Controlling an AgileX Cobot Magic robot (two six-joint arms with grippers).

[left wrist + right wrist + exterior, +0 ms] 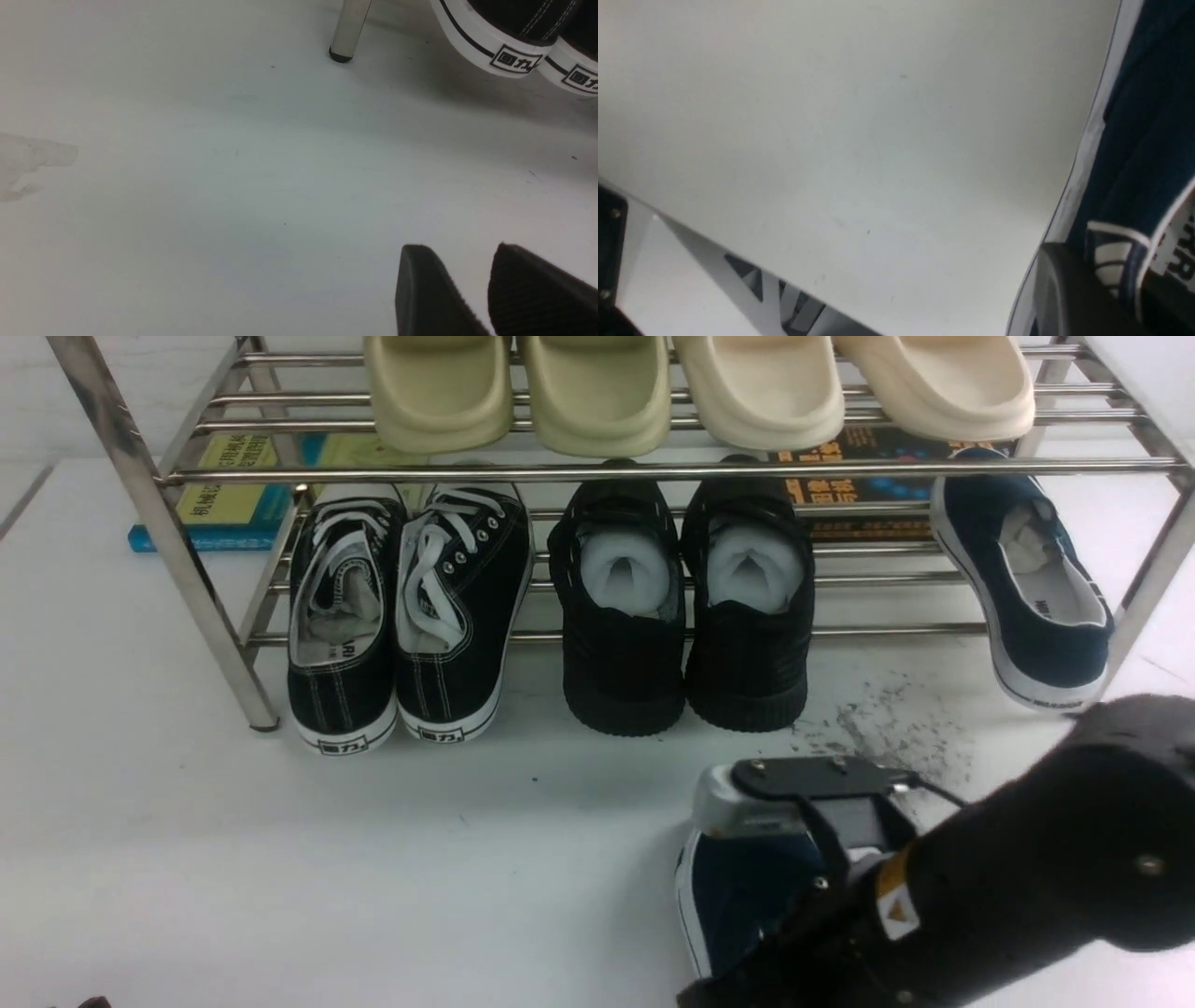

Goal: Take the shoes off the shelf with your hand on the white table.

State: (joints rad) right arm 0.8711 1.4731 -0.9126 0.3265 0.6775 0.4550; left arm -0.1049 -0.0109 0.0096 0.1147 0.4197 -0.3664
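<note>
The white tabletop (280,859) carries the steel shelf (653,472) at 12 o'clock. At 5 o'clock, off the shelf, the right gripper (794,821) is clamped on one navy shoe (738,896). The left gripper (481,284) has its jaws slightly apart and holds nothing. The second navy shoe (1027,588) sits on the lower tier at 2 o'clock.

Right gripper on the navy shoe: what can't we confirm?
- Front view: the right arm covers the right gripper and most of the navy shoe; jaws hidden.
- Right wrist view: one finger at the shoe's heel collar; the other lies inside the shoe's opening.
- Left wrist view: left gripper cut off by the bottom edge.
- Front view: book titles blurred, crossed by shelf bars.
</note>
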